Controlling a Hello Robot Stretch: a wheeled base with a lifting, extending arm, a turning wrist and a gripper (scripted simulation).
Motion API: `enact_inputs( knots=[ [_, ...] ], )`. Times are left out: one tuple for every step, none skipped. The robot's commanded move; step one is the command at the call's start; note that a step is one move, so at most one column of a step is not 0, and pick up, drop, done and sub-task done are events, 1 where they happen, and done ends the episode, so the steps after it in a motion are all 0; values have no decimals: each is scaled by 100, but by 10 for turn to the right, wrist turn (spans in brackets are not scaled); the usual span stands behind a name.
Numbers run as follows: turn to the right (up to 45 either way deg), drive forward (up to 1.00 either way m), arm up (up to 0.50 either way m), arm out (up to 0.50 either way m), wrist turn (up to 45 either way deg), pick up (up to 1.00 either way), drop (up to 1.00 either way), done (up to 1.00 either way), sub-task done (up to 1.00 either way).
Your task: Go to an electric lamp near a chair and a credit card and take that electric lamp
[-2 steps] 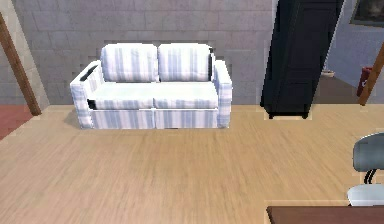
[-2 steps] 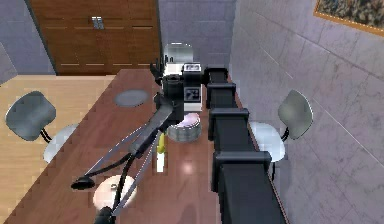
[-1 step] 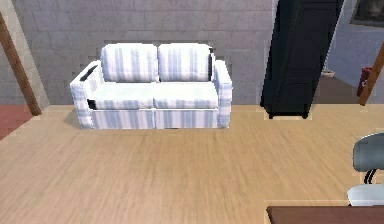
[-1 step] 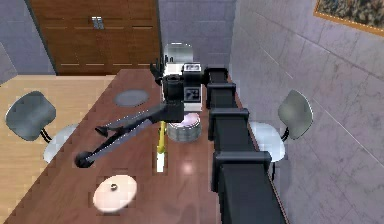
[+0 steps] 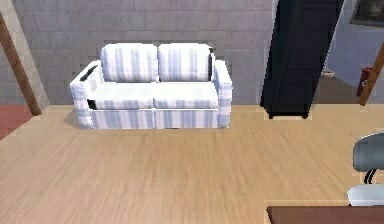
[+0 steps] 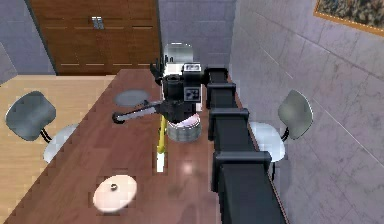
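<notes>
On the long brown table (image 6: 90, 150) stands a silvery lamp-like thing, its shiny base (image 6: 183, 131) below the arm. The dark arm (image 6: 232, 140) reaches across the table to two white marked squares. The gripper (image 6: 122, 118) points left from them, low over the tabletop next to a flat grey disc (image 6: 132, 97). I cannot tell whether it holds anything. A grey chair (image 6: 30, 115) stands left of the table and another (image 6: 290, 115) on the right by the wall.
A thin yellow stick (image 6: 160, 150) and a round pale plate (image 6: 115, 192) lie on the table. A wooden door (image 6: 95, 35) is behind it. Ahead are a striped sofa (image 5: 150, 85), a dark cabinet (image 5: 300, 60), open wooden floor (image 5: 170, 170) and a grey chair (image 5: 370, 165).
</notes>
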Motion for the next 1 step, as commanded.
enact_inputs(
  knots=[
    [0,0,0,0,180,0,0,0,0]
  ],
)
